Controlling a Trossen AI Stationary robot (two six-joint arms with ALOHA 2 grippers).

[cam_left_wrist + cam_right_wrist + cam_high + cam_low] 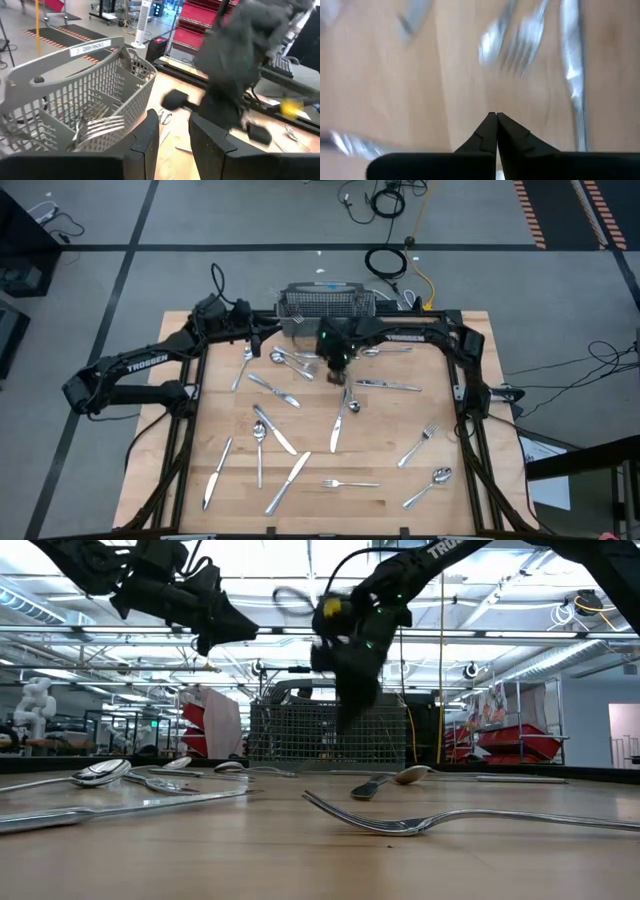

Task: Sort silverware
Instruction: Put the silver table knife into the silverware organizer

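Observation:
Silverware lies scattered flat on the wooden table [230, 510]: knives [290, 480], forks [418, 445] and spoons [428, 486]. My right gripper [338, 377] hangs over the far middle of the table, in front of the wire basket [325, 302]. It points steeply down and is shut [496, 116], with nothing between its tips. A blurred spoon, a fork and a knife [572, 70] lie on the wood below it. My left gripper [262, 330] hovers by the basket's left end, open [174, 125] and empty. Forks [102, 126] stand inside the basket.
The grey mesh basket [325, 735] stands at the table's far edge, with a flat handle [75, 52] across its top. A knife [450, 820] lies nearest the table's front. A black frame runs along the table's edges [470, 420]. Bare wood shows between the scattered pieces.

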